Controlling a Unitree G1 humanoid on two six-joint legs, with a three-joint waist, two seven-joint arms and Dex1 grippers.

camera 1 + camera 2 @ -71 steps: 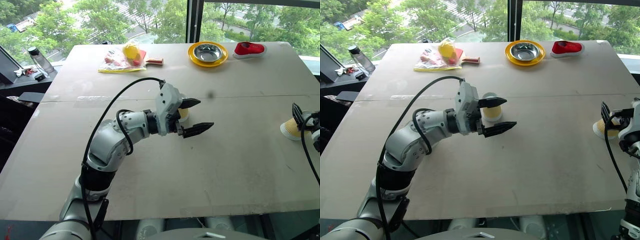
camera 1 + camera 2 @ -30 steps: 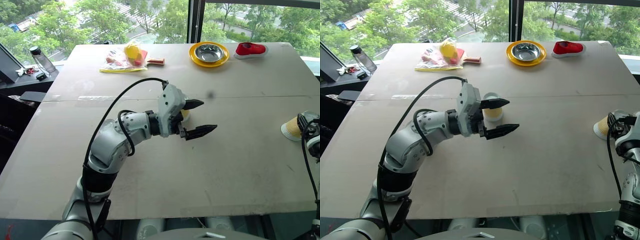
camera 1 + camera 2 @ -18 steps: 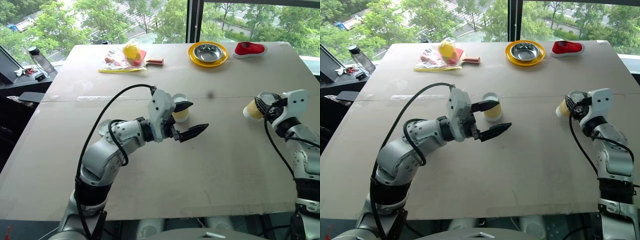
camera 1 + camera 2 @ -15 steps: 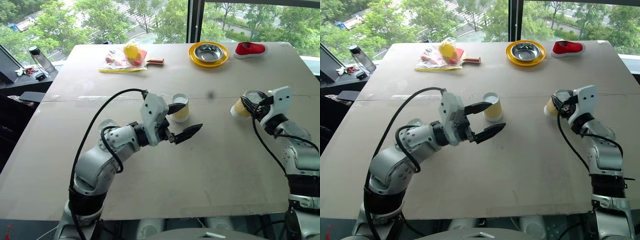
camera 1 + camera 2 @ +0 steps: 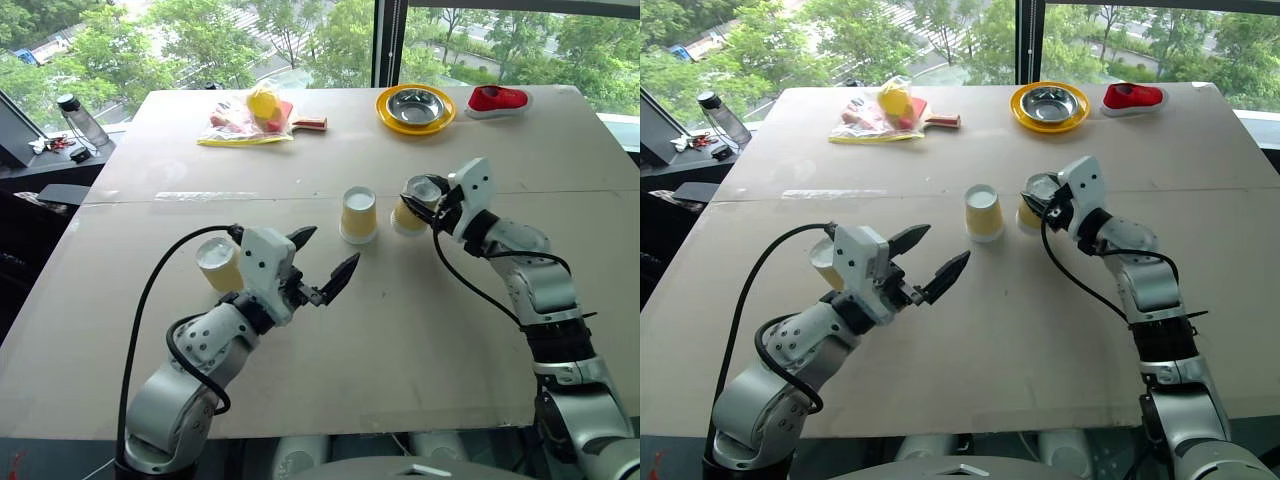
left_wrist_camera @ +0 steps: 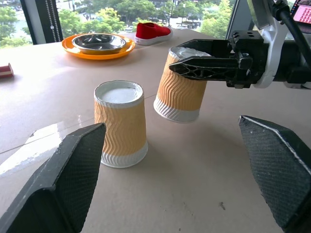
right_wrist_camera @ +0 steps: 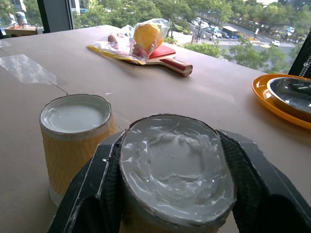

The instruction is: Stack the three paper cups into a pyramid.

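One paper cup [image 5: 358, 215] stands upside down in the middle of the table. My right gripper [image 5: 425, 193] is shut on a second paper cup [image 5: 409, 210], also base up and tilted, just right of the standing one and close above the table. In the right wrist view that cup's white base [image 7: 175, 165] sits squeezed between the fingers [image 7: 92, 194]. The third paper cup [image 5: 218, 265] stands upside down at the left, behind my left arm. My left gripper [image 5: 333, 245] hangs open and holds nothing, nearer than the middle cup and left of it.
At the table's far edge sit a yellow plate with a steel bowl [image 5: 416, 107], a red shoe [image 5: 500, 97], and a plastic bag with a yellow item on a paddle [image 5: 250, 115]. A bottle [image 5: 80, 118] stands on a side surface at the left.
My right arm has swung left, carrying its cup from the table's right edge to beside the middle cup. My left arm has pulled back and left, uncovering the middle cup and the left one.
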